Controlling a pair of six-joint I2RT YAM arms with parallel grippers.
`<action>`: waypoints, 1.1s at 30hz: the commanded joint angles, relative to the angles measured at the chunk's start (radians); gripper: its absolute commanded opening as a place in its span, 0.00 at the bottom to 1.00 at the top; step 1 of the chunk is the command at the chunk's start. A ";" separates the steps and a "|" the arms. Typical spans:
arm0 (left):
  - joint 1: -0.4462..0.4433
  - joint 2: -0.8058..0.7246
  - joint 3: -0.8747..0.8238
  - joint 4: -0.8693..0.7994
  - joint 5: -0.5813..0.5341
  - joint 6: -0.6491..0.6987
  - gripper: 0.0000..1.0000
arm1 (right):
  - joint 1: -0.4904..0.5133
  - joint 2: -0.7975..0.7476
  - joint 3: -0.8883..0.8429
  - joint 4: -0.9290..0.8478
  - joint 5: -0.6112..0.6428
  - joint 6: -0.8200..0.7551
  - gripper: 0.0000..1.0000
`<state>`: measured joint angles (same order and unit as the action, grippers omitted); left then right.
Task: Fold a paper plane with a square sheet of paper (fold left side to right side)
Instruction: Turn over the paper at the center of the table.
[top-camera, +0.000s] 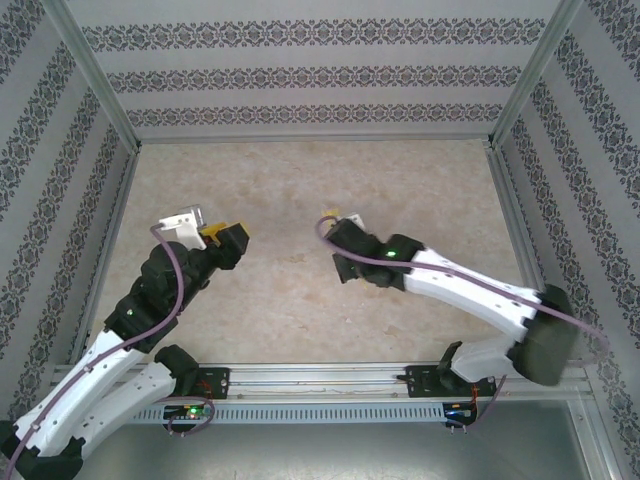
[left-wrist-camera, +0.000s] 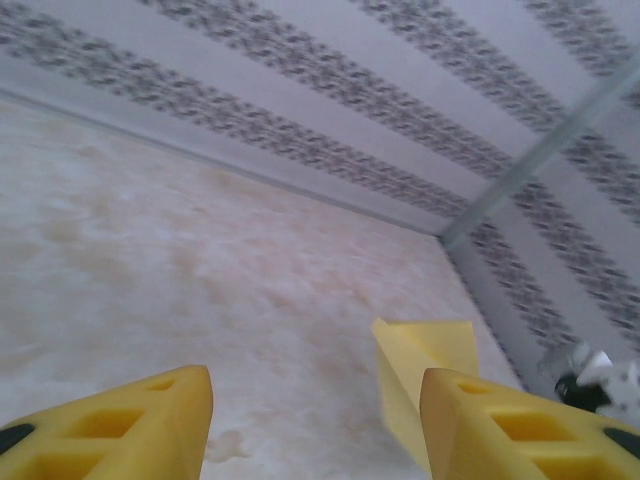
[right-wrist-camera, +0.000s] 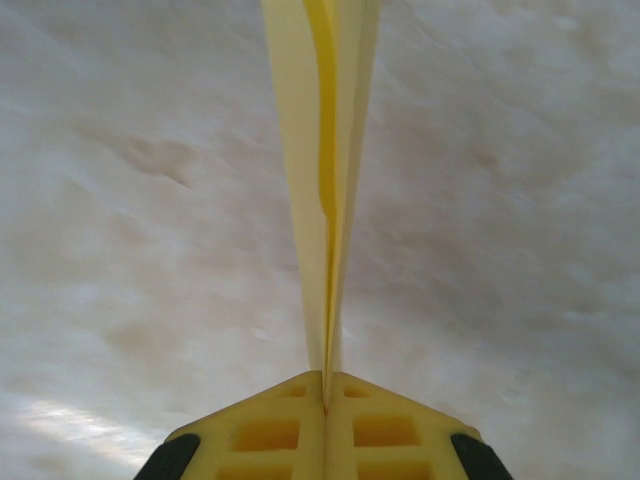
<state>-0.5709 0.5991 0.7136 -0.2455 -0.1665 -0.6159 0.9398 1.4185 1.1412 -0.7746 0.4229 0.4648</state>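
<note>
Patterned grey-and-white walls with a metal frame close in a pale, marbled beige table on three sides.

Two white-and-black robot arms reach in from the near edge. The left arm leans over the left side of the table. The right arm stretches from the near right corner toward the middle.

The left gripper hangs over the left half of the table, apart from the right gripper, which sits over the middle.

From the left wrist, the left gripper's two yellow fingers stand well apart with bare table between them, and they clamp nothing.

From the right wrist, the right gripper's yellow fingers are pressed tightly together, pinching the end of the paper.

The paper is pale yellow, folded narrow and seen edge-on. It runs straight out from the right fingertips above the table, its layers gaping slightly farther out.

From the left wrist, a flat yellow piece of the paper shows just inside the finger on the right of that view. Whether it touches that finger cannot be told.
</note>
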 joint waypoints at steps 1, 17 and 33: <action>0.014 -0.024 -0.007 -0.132 -0.138 0.011 0.56 | 0.045 0.155 0.077 -0.230 0.311 0.024 0.00; 0.019 0.024 -0.014 -0.130 -0.087 -0.002 0.57 | 0.099 0.521 0.206 -0.151 0.054 0.073 0.35; 0.006 0.484 -0.051 0.231 0.289 -0.233 0.58 | -0.232 -0.196 -0.201 0.117 -0.309 0.020 0.74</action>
<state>-0.5671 1.0428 0.6785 -0.1596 0.0235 -0.7612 0.7708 1.3010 1.0264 -0.7353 0.2279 0.4873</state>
